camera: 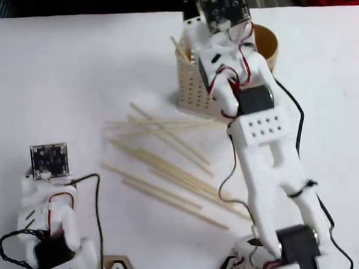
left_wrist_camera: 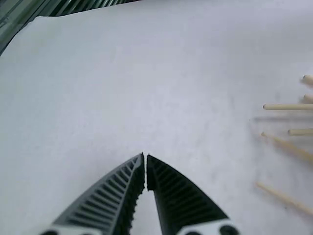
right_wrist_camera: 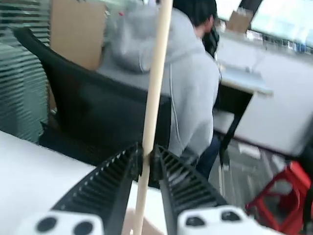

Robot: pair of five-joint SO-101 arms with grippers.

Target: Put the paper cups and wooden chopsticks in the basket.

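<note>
A white table [camera: 72, 74] filled the overhead view. The white right arm with black motors and red wires [camera: 266, 159] was the largest thing on it. It entered at 5 o'clock and stretched up toward 1 o'clock, where its wrist hung over the basket. The smaller-looking white left arm [camera: 50, 209] sat at 8 o'clock, well apart from the right arm.

A beige perforated basket [camera: 192, 94] stood upright at about 1 o'clock from the table's centre, partly covered by the right arm. A brown paper cup [camera: 268, 44] showed at the basket's 3 o'clock side, behind the right arm. Whether it touched the basket could not be told.

A loose heap of pale wooden chopsticks [camera: 169, 171] lay flat across the middle of the table. It fanned from the basket's foot down toward 5 o'clock, with some sticks crossing others. The left wrist view showed several of their ends [left_wrist_camera: 288, 106] resting on the bare table, near but apart from the left gripper.

The left gripper [left_wrist_camera: 145, 161] had its black ribbed fingers pressed together on nothing, just above the table. The right gripper [right_wrist_camera: 147, 154] pinched a single wooden chopstick [right_wrist_camera: 155, 88] between its fingertips, the stick standing nearly upright.
</note>
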